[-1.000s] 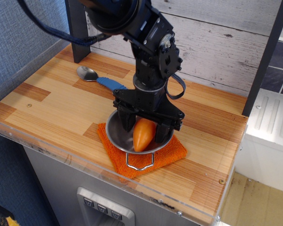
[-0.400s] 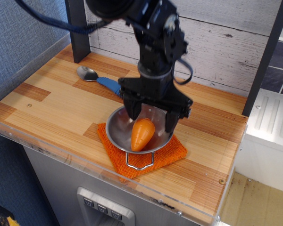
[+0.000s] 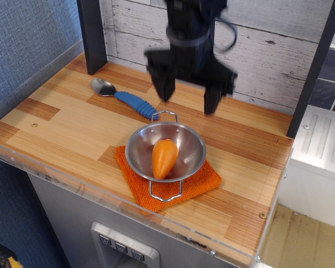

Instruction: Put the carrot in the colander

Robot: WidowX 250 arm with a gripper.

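The orange carrot (image 3: 164,158) lies inside the shiny steel colander (image 3: 138,146), tip pointing toward the front. The colander rests on an orange square cloth (image 3: 201,181) near the counter's front edge, with one wire handle at the back and one at the front. My black gripper (image 3: 188,96) hangs well above and behind the colander, its two fingers spread wide apart and empty. It touches neither the carrot nor the colander.
A metal spoon with a blue handle (image 3: 123,96) lies behind and left of the colander. A dark post (image 3: 92,36) stands at the back left, another (image 3: 315,67) at the right. A clear plastic lip (image 3: 100,195) runs along the counter's front edge.
The gripper opened a little wider and rose up and back away from the colander. The carrot still rests loose in the bowl.
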